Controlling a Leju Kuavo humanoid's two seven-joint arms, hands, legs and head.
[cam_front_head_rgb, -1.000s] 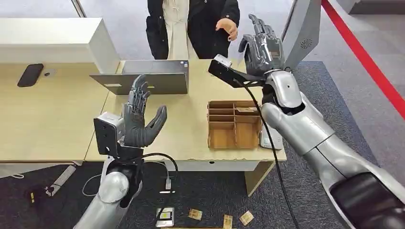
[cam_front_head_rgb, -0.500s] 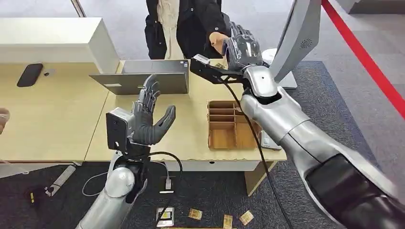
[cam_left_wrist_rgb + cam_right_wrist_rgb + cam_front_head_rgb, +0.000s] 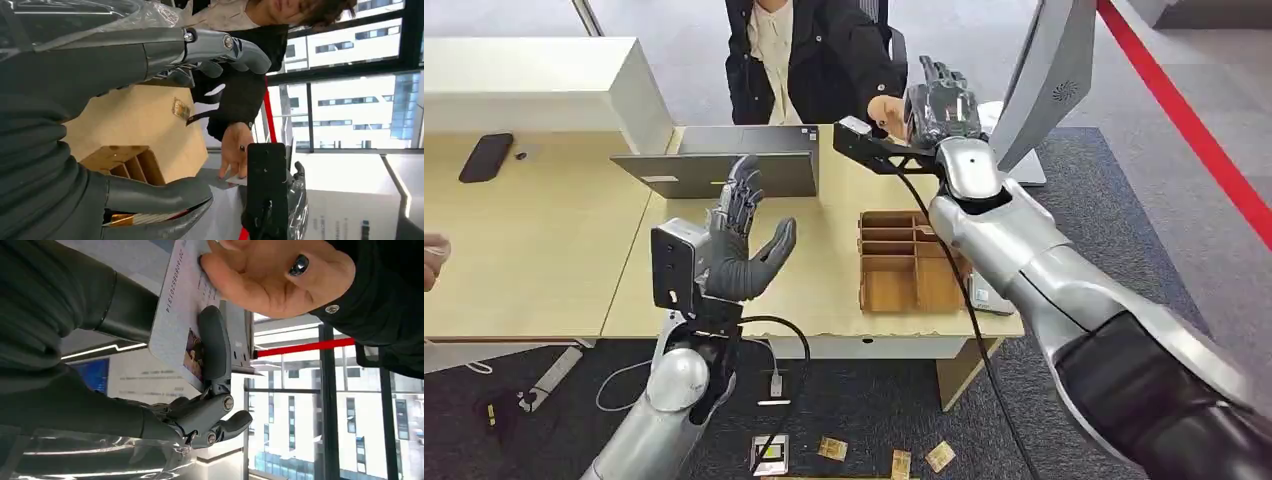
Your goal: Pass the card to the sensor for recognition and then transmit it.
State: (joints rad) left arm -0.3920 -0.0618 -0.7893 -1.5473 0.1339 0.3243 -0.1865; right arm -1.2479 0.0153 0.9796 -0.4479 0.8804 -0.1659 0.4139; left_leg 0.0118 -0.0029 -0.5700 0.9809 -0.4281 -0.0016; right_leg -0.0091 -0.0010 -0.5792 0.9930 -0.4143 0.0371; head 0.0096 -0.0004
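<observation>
Right hand (image 3: 939, 100), upper centre of head frame, pinched the card (image 3: 182, 315) between thumb and fingers while the person's hand (image 3: 270, 277) gripped its far end, long axis running between them; left hand (image 3: 742, 250) stood spread, empty, lower left.

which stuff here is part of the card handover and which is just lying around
In the job:
- card, pinched in the right hand
- person's hand, gripping the card's other end
- grey sensor stand

Lying about:
- wooden divider tray
- laptop
- black phone
- left hand, raised, holding nothing
</observation>
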